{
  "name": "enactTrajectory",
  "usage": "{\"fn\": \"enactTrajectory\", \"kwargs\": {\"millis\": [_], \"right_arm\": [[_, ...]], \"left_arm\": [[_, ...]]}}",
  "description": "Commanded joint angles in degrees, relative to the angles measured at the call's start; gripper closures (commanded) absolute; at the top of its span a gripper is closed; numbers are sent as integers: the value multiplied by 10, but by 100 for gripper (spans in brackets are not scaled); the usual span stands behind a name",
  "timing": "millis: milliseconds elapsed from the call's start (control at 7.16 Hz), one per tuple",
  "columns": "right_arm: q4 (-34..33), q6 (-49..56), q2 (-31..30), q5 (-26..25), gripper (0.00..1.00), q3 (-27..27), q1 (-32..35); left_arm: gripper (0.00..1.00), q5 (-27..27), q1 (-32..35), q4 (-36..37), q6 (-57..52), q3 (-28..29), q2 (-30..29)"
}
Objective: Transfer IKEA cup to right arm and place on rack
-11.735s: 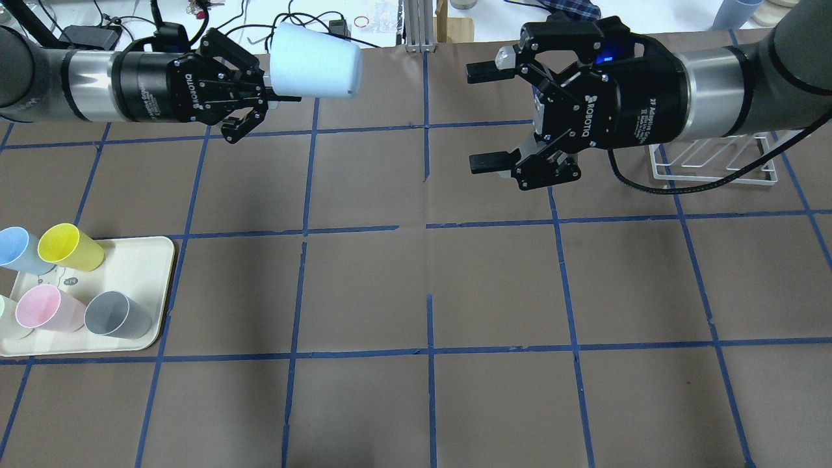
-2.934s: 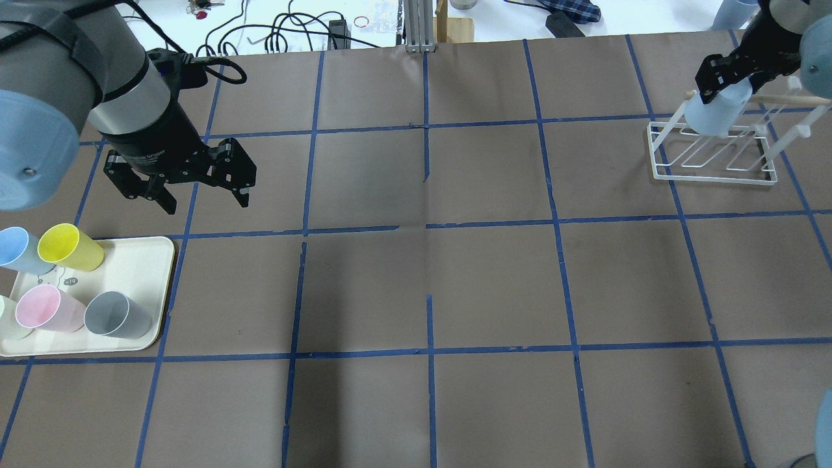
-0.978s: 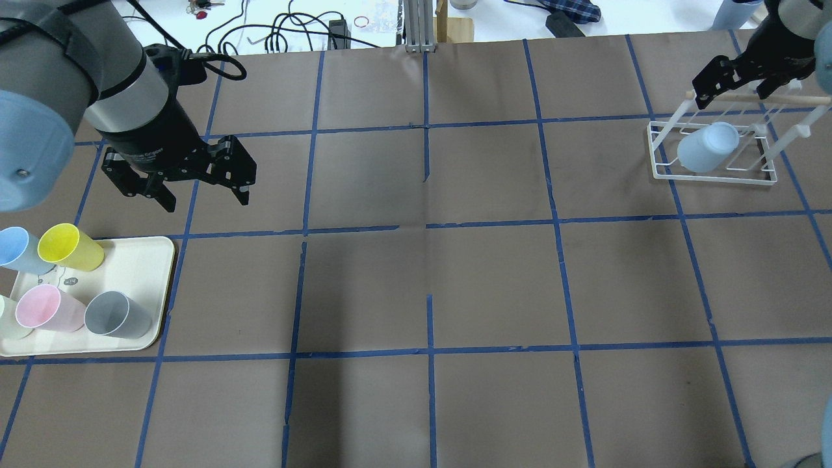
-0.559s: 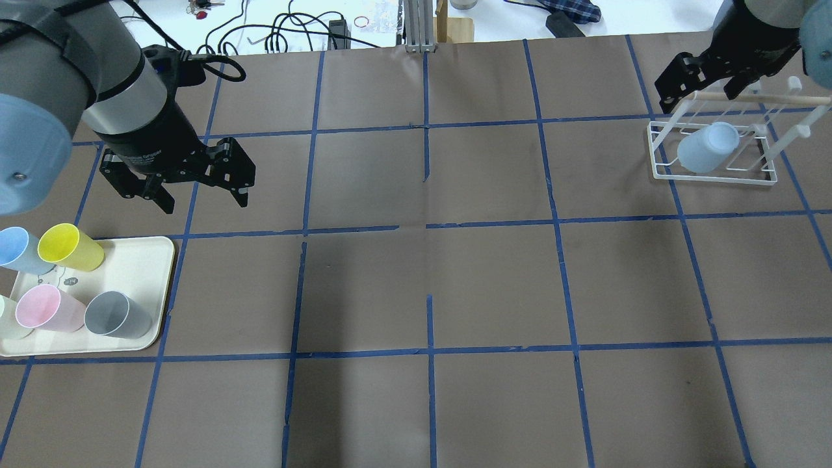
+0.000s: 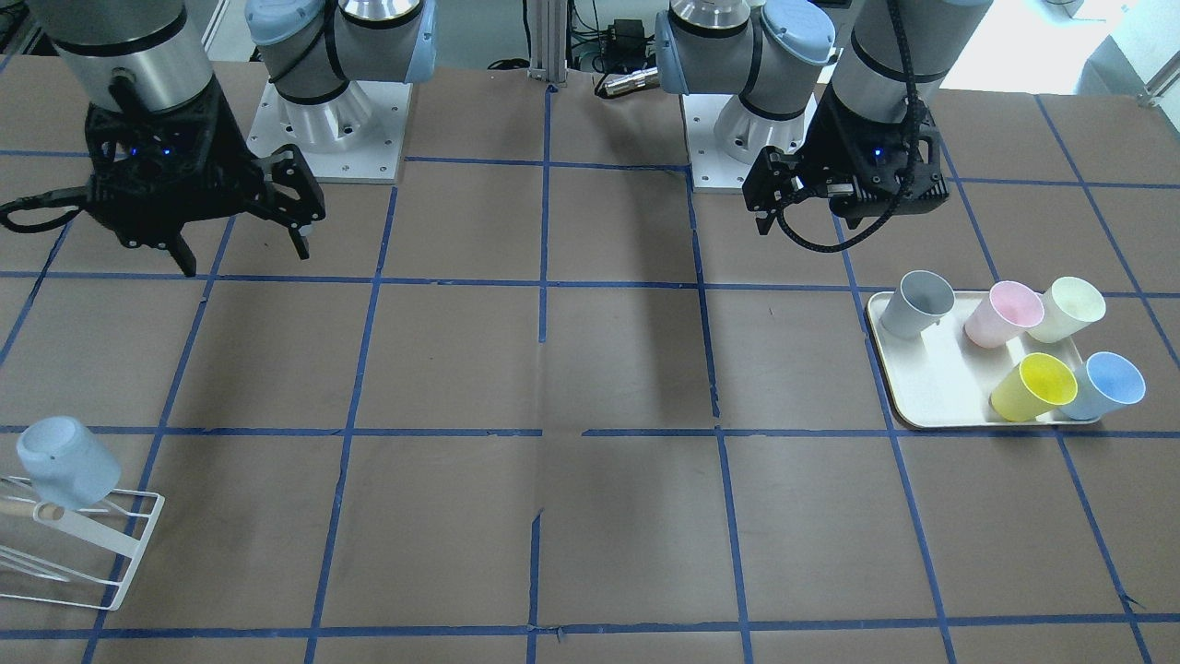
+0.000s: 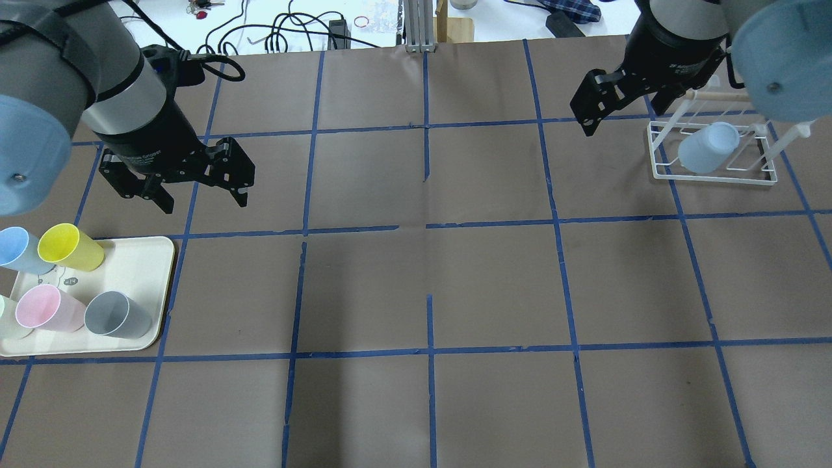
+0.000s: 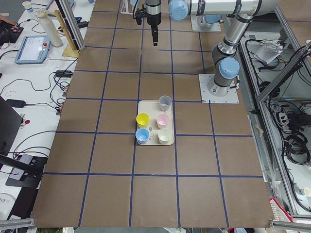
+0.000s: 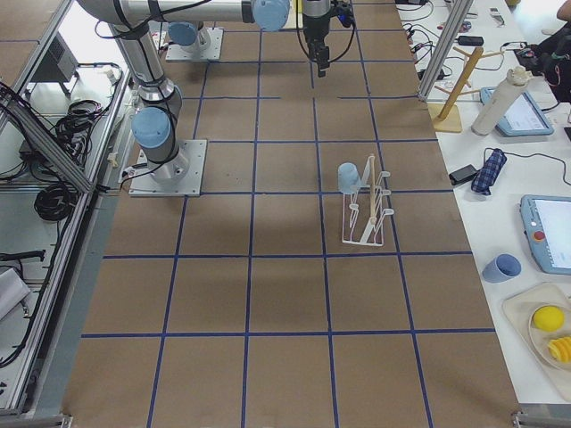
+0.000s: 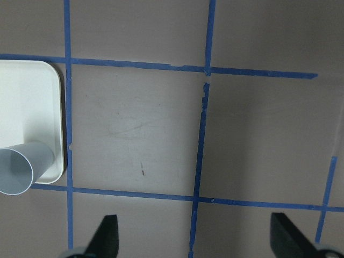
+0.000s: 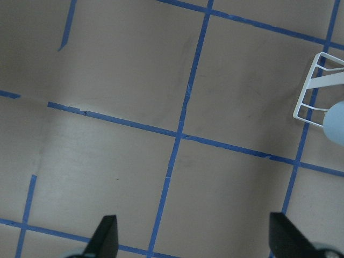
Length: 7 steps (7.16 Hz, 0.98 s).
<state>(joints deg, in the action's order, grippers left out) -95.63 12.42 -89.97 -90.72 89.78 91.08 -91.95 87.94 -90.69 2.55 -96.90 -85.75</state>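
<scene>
The IKEA cup (image 6: 707, 148) is pale blue and rests tilted on the white wire rack (image 6: 658, 173) at the far right. It also shows in the front view (image 5: 66, 461) on the rack (image 5: 124, 553), and at the edge of the right wrist view (image 10: 334, 122). My right gripper (image 6: 621, 117) is open and empty, up and left of the rack, apart from the cup. In the front view it (image 5: 244, 258) hangs over bare table. My left gripper (image 6: 205, 204) is open and empty just beyond the tray's far corner.
A cream tray (image 6: 140, 260) at the left holds a second pale-blue cup (image 6: 16, 250), a yellow cup (image 6: 68, 246), a pink cup (image 6: 45, 307) and a grey cup (image 6: 117, 314). The table's middle is brown paper with blue tape lines. Cables lie along the far edge.
The cup went from my left gripper to my right, then onto the rack, where it was let go. My right gripper has since moved left, away from the rack. The left arm is still.
</scene>
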Motion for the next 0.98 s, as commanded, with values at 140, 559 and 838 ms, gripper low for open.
{"fn": "enactTrajectory", "kwargs": {"millis": [140, 559, 838], "right_arm": [[31, -90, -21, 5, 0, 0, 19], [24, -114, -27, 6, 0, 0, 19], [25, -116, -27, 6, 0, 1, 19]], "left_arm": [[0, 0, 0, 0, 0, 0, 1], [0, -1, 0, 2, -10, 3, 0], [0, -1, 0, 3, -32, 2, 1]]}}
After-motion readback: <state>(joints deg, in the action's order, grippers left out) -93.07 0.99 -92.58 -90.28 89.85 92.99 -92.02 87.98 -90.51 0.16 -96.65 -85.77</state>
